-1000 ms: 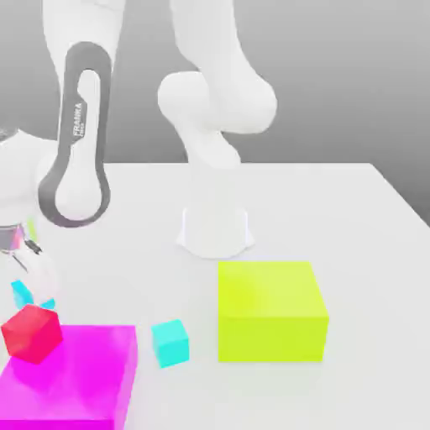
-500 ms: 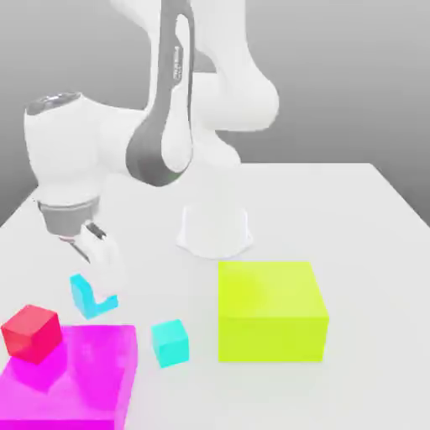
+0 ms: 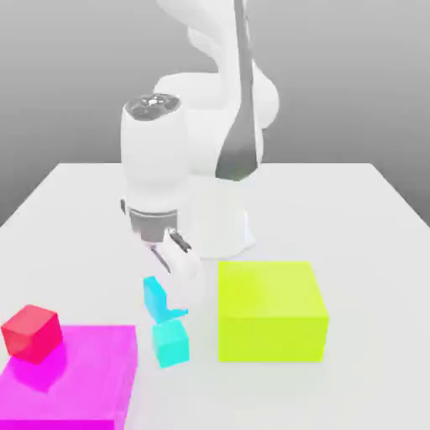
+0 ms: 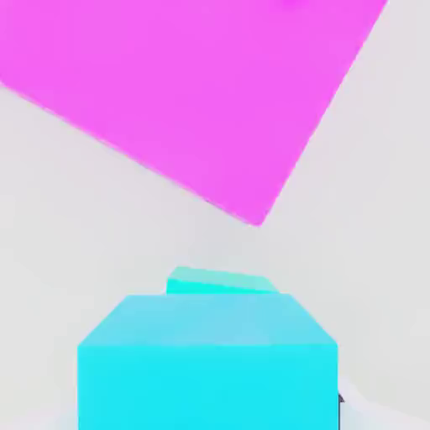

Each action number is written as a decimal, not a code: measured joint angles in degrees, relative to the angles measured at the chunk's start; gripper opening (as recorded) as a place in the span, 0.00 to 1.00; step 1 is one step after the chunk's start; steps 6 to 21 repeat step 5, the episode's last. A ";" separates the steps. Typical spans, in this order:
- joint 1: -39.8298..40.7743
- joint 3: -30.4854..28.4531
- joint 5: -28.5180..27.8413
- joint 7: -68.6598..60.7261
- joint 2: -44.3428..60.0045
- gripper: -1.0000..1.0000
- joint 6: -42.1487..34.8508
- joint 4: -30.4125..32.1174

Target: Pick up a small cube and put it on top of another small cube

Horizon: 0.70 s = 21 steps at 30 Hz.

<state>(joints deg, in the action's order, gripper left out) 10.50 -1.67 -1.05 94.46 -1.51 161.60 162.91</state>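
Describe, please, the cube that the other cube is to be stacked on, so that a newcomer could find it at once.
Start at the big yellow-green block on the white table. Toward the exterior view's left, between it and the flat magenta slab, sits a small cyan cube. Its twin hangs above in the gripper; this one rests on the table.

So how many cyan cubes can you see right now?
2. One cyan cube is held in the gripper, tilted, just above the other. The second cyan cube rests on the table between the magenta slab and the yellow-green block.
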 joint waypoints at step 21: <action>0.48 0.84 0.81 -0.55 4.80 1.00 4.66 -0.05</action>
